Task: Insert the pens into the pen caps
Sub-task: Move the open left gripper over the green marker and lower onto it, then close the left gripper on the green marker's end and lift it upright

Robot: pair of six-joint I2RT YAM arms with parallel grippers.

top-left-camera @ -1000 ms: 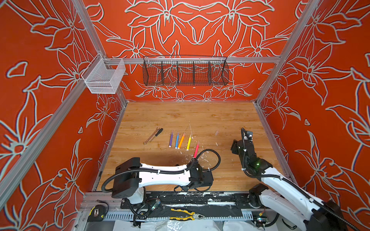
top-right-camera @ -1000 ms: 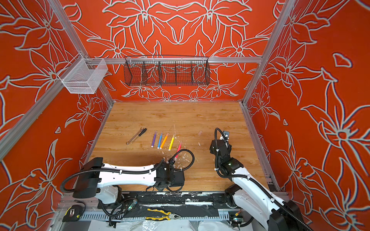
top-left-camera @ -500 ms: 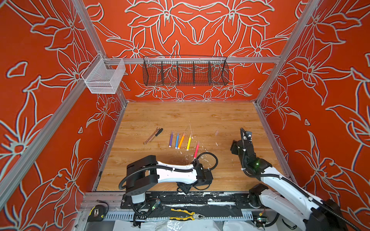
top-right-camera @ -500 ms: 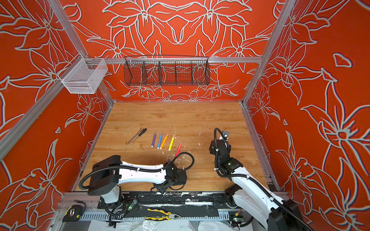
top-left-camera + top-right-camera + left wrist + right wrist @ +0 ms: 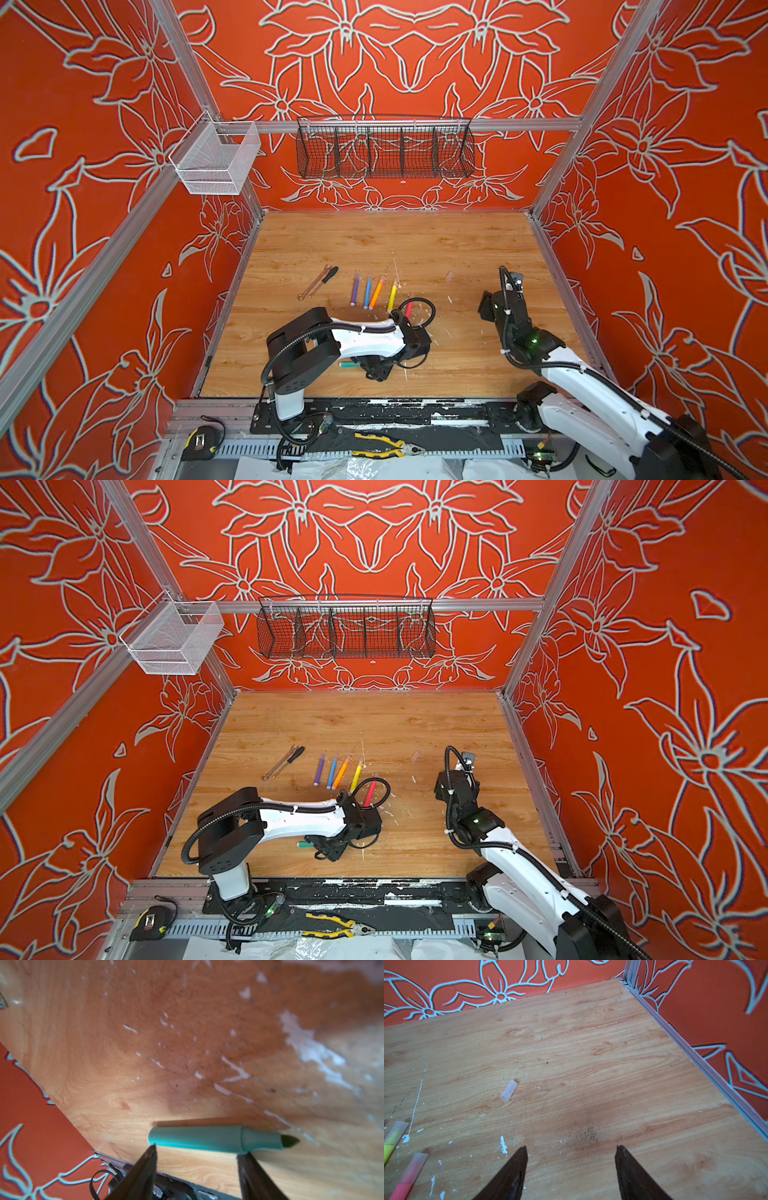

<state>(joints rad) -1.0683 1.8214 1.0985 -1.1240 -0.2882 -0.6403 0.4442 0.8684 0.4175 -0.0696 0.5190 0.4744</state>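
- Wrench: leftmost item on the table, well beyond the left gripper and off to its outer side.
- Left gripper: low over the wood near the front edge. Jaws partly apart, with bare table showing between them.
- Green pen: flat on the wood, uncapped, lying crosswise right at the gripper's tips. One fingertip meets the blunt end and the other sits by the collar. The pen is not clamped.
- Pen row, farther out than that gripper: purple pen, blue pen, orange pen, yellow pen, pink-red pen. The pink-red pen is closest to the left arm's wrist.
- Loose cap: flat on the wood ahead of the right gripper's tips, on the pen-row side and clear of them.
- Right gripper: jaws wide with nothing between them, hanging over bare wood. From its wrist camera, the yellow and pink-red pens show translucent caps on the ends nearer this gripper.
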